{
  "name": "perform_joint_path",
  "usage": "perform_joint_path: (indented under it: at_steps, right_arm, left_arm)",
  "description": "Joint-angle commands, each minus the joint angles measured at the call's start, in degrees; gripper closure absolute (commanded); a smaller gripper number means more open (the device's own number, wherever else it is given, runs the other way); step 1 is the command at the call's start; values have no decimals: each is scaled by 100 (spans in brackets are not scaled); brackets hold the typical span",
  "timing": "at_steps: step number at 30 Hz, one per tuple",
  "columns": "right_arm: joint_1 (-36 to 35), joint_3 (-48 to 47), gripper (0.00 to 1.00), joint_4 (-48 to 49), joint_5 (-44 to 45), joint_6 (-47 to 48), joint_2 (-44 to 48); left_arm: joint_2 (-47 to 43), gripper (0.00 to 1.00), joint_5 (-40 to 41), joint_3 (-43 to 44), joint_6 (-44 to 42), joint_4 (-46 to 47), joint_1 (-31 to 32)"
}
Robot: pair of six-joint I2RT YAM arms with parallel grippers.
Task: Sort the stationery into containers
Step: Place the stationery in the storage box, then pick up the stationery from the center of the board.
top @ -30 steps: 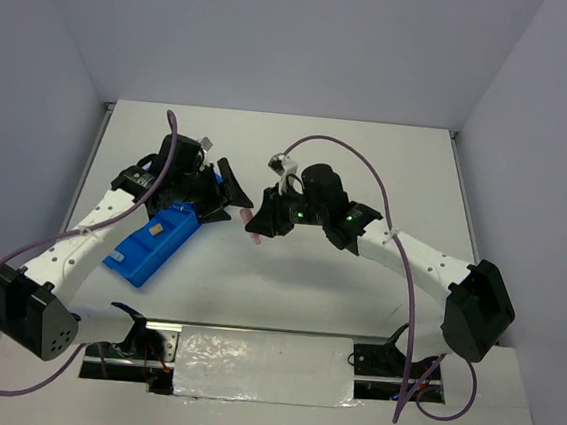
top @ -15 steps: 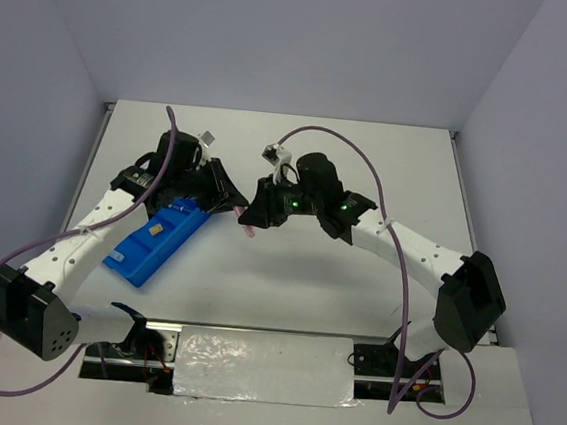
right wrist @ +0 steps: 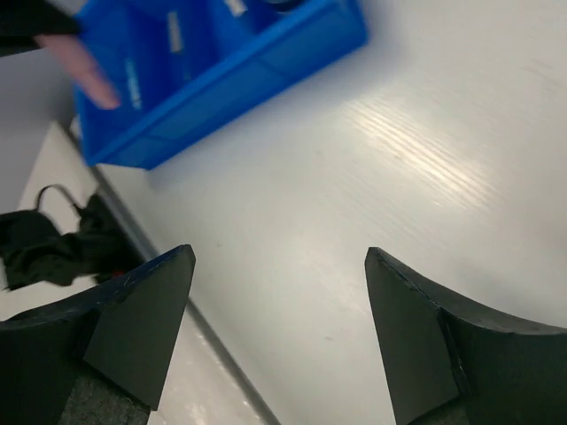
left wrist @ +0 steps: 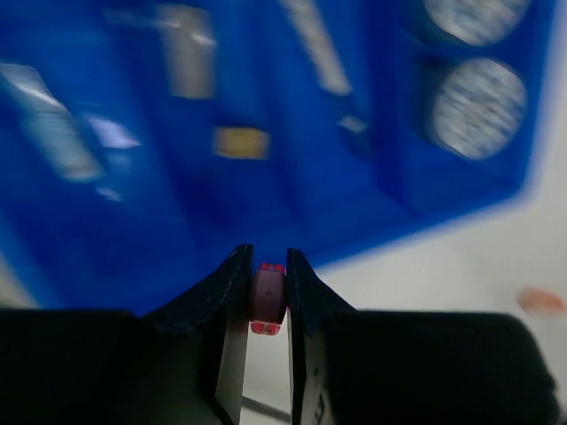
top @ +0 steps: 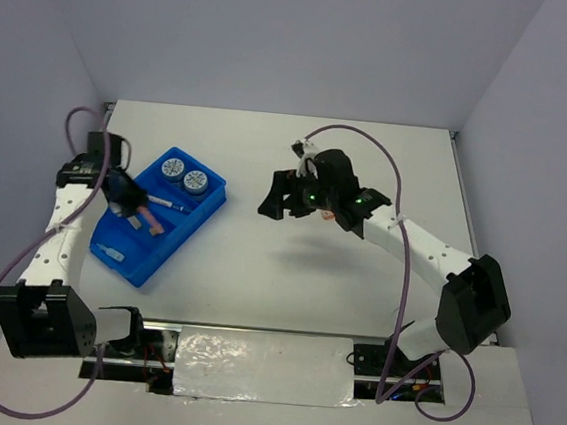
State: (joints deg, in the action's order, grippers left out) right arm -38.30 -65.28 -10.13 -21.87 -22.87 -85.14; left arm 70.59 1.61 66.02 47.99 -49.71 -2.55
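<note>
The blue tray (top: 199, 210) lies left of centre with two patterned discs (top: 185, 175), a thin pen (top: 169, 204) and a light-blue capsule (top: 111, 253) in its compartments. My left gripper (top: 135, 210) hangs over the tray's left part, shut on a pink capsule piece (left wrist: 267, 297), which also shows in the right wrist view (right wrist: 89, 75). The left wrist view, blurred, shows the tray (left wrist: 292, 212), both discs (left wrist: 478, 106) and a tan block (left wrist: 241, 142). My right gripper (top: 285, 198) (right wrist: 279, 257) stands open over bare table, right of the tray (right wrist: 221, 71).
An orange piece (left wrist: 540, 301) lies on the white table beside the tray. The table's near edge and a black cable clump (right wrist: 53, 243) show in the right wrist view. Grey walls close in the back and sides.
The pink piece passed from my right gripper to my left. My left arm swung back to the left over the tray, uncovering it. My right gripper opened and drew back to the right.
</note>
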Motion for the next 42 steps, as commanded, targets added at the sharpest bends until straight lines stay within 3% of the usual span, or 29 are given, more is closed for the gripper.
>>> perform_joint_path:
  at_steps: [1, 6, 11, 20, 21, 24, 26, 30, 33, 36, 42]
  right_arm:
    - [323, 243, 14, -577, 552, 309, 568]
    - [508, 559, 14, -692, 561, 485, 876]
    - [517, 718, 14, -675, 508, 494, 1043]
    - [666, 622, 10, -885, 709, 539, 939]
    - [692, 595, 4, -946, 849, 469, 895]
    - [833, 157, 0, -1733, 1718, -5, 325]
    - [921, -403, 0, -2611, 2864, -681, -88]
    - [983, -1425, 0, -3545, 4011, -1464, -1387]
    - [1044, -2242, 0, -4458, 4829, -2708, -2169]
    - [1097, -2753, 0, -4928, 4982, -3353, -2568]
    - [1211, -2912, 6, -4867, 4789, -3865, -3157]
  left_arm:
    - [-352, 100, 1271, -440, -745, -734, -1079]
    - [-371, 100, 1289, -924, -1045, -557, -1950]
    - [-178, 86, 1123, -1109, -1292, -162, -2276]
    - [-159, 33, 789, -1302, -1125, 94, -2303]
    - [-177, 22, 789, -1293, -1142, 50, -2303]
    - [-317, 11, 693, -1153, -1169, -73, -2303]
    - [-466, 10, 570, -925, -1230, -240, -2303]
    - [-704, 10, 314, -215, -1511, -425, -1926]
    - [-731, 8, 472, 295, -1591, -662, -1504]
    - [-731, 6, 332, 604, -1714, -847, -1328]
    - [-748, 2, -81, 448, -1986, -988, -897]
